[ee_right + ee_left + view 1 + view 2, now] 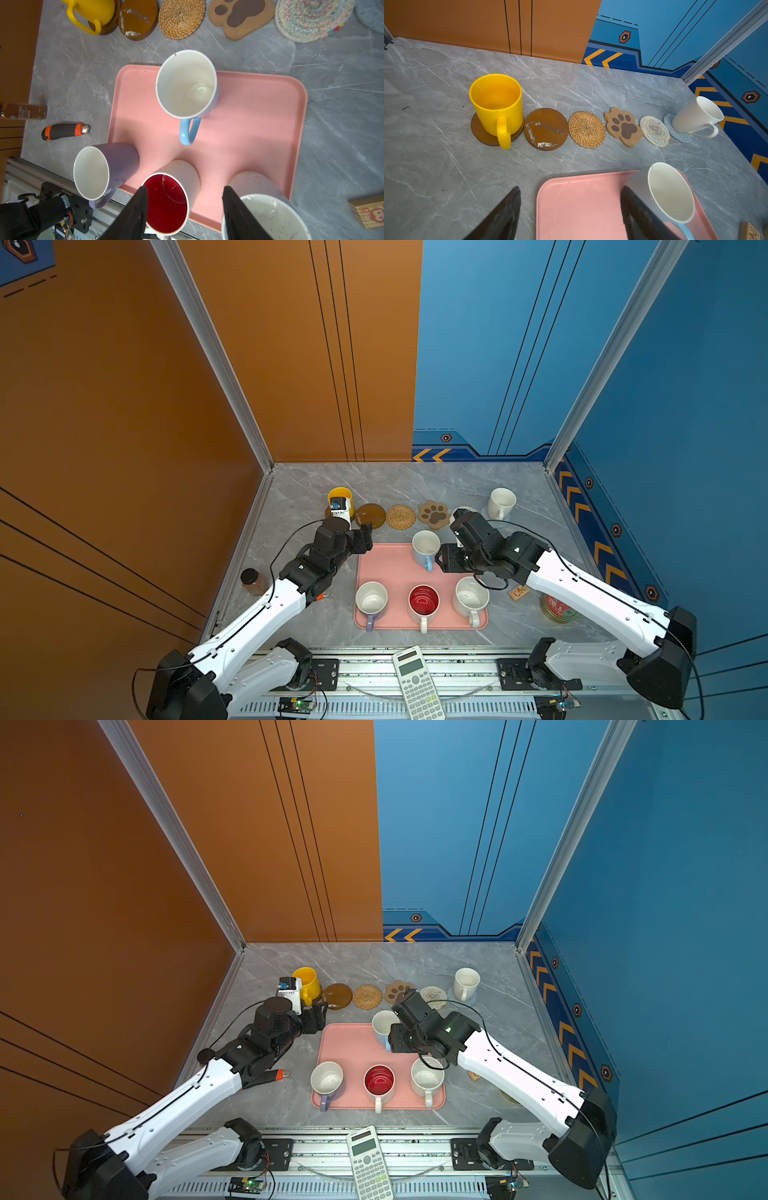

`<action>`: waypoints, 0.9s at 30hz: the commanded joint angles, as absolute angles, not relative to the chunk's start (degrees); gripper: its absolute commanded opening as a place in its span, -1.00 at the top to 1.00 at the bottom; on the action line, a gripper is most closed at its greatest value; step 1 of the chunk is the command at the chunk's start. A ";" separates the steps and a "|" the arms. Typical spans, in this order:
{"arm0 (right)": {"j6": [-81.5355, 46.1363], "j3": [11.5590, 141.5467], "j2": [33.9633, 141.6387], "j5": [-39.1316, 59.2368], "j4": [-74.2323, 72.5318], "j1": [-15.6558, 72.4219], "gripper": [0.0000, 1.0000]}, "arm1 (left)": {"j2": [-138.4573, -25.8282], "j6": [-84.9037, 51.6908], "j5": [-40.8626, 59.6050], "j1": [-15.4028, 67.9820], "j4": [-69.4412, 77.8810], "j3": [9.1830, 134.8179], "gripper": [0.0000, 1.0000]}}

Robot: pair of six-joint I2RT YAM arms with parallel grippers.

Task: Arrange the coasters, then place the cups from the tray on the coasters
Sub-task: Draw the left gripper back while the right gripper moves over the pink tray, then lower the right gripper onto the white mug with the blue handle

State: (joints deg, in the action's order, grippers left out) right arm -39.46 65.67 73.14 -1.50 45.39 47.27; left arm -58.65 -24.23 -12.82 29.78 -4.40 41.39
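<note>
- Left wrist view: coasters run spaced along the table's far edge; yellow cup and white cup already fill the ends.
- Four other cups wait on the tray, blue cup nearest the row.
- Left gripper and right gripper gape empty; the right probably lines up on it.

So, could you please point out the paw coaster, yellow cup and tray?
paw coaster [627, 129]: left wrist view, dark central pad.
yellow cup [492, 118]: left wrist view, outer wall.
tray [249, 124]: right wrist view, bare floor.
</note>
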 commanded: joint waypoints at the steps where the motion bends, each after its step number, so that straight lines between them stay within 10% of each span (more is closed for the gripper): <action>1: -37.36 65.86 75.72 -2.32 47.85 49.07 -0.14 | -58.36 -24.15 -12.62 29.01 -3.78 40.36 -0.52; 27: -37.07 72.23 91.15 -10.36 47.84 50.86 -0.04 | -59.91 -24.30 -10.93 26.89 -3.50 40.01 -0.53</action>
